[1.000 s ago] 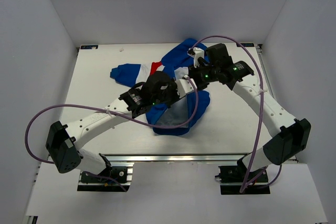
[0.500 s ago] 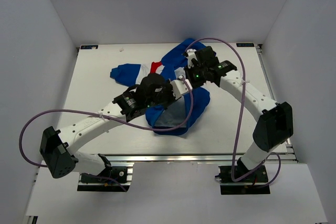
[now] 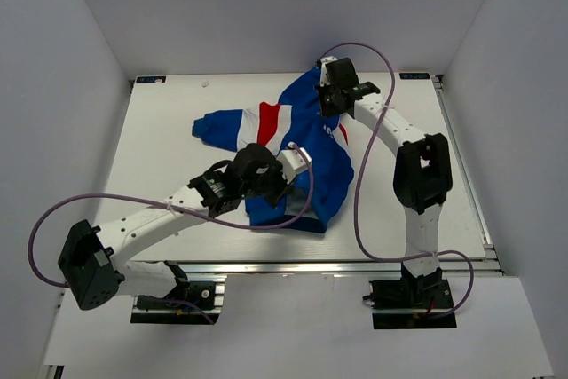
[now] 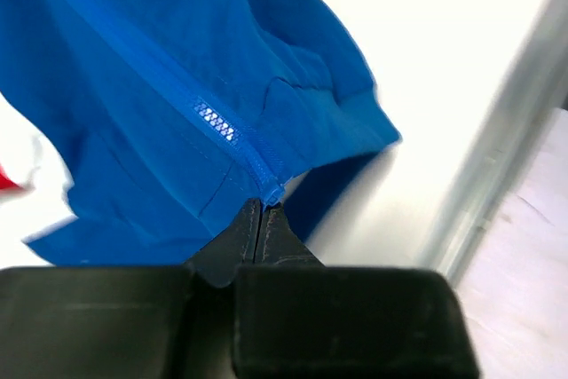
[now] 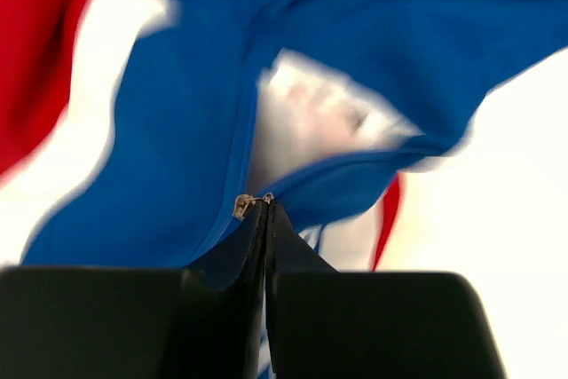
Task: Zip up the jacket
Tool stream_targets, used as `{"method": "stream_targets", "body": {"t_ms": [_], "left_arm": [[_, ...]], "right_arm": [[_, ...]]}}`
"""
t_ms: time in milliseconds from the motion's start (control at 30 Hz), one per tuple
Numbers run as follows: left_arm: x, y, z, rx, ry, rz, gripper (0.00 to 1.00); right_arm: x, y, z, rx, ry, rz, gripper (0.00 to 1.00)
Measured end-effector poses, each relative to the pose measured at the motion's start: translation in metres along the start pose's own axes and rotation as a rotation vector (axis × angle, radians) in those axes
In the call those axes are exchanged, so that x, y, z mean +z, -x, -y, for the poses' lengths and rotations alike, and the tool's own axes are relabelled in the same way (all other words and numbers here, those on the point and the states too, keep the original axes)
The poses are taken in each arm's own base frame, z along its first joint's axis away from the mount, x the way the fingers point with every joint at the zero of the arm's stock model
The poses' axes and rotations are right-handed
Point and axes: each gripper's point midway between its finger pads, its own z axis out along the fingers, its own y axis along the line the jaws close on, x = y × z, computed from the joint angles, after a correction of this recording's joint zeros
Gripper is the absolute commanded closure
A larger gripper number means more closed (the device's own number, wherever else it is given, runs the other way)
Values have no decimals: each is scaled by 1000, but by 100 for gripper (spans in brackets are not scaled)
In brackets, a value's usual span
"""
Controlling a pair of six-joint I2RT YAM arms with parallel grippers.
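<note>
White flat table (image 3: 177, 95), two arms reaching in from the near edge. Small royal-blue hooded fabric jacket with white and red panels (image 3: 328, 175) lies mid-table toward the far side. One sleeve is out to the left and the body is drawn long between the two grippers.

Left gripper (image 4: 260, 210): jaws fully closed, pinching the bottom end of the blue zipper track (image 4: 217, 122) right at the hem. The hem corner looks lifted a bit off the table.

Right gripper (image 5: 266, 206): jaws closed at the far collar end. The small metal zipper pull (image 5: 241, 206) sits at the very tips and looks nipped by its tab, though the blur makes that hard to confirm. Past the pull the front opens in a V with pale lining showing, so the zip is probably near the top but not finished.

Handling, my read:
- The jacket is light, soft and floppy. It bunches if slack, so it needs tension along the track.
- Best holds are the hem end of the track as anchor and the pull tab to drive.
- The tab is tiny, smooth metal and could slip out of the tips.
- Fabric could snag in the slider near the collar.
</note>
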Motion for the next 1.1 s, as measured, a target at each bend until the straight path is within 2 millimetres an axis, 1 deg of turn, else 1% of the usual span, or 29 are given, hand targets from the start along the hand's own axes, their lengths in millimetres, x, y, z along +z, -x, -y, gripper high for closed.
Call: {"method": "stream_targets", "body": {"t_ms": [167,267,400,500,567,633,667,700,733,767,800,833,900,967,1033,1100], "left_arm": [[4,-27,22,-109,-87,-40,100],[13,-47,30,-166,-114,-96,100],[32,-67,28,-225,-102,-136,100],[44,-89,30,-273,-100,-183,100],[49,-102,32,-302,-98,-222,100],[53,-113,34,-329,-95,-261,100],[54,-117,34,-339,-91,-276,100],[54,-119,34,-350,-88,-293,77],[51,-122,38,-367,-96,-323,65],[46,-127,43,-379,-105,-356,55],[42,-130,47,-385,-110,-383,9],[37,-134,50,-391,-113,-412,2],[28,-134,53,-411,-101,-441,2],[19,-126,48,-420,-61,-437,2],[11,-110,33,-431,32,-400,2],[2,-94,13,-463,143,-361,2]], "right_arm": [[28,29,31,29,-75,78,100],[46,40,45,44,-97,103,100],[70,38,45,41,-84,83,100],[85,27,40,27,-61,57,100],[91,20,36,12,-41,40,100],[93,19,31,1,-9,35,100],[92,19,27,-3,10,36,71],[90,21,23,-2,33,43,56],[88,26,23,-9,41,67,44],[84,32,24,-12,51,94,11],[77,38,25,-11,58,120,11],[67,41,28,-15,59,136,11],[40,48,35,-3,55,165,11],[4,57,39,23,46,207,11],[-32,69,47,67,30,265,11],[-72,74,53,135,26,315,11]]}}
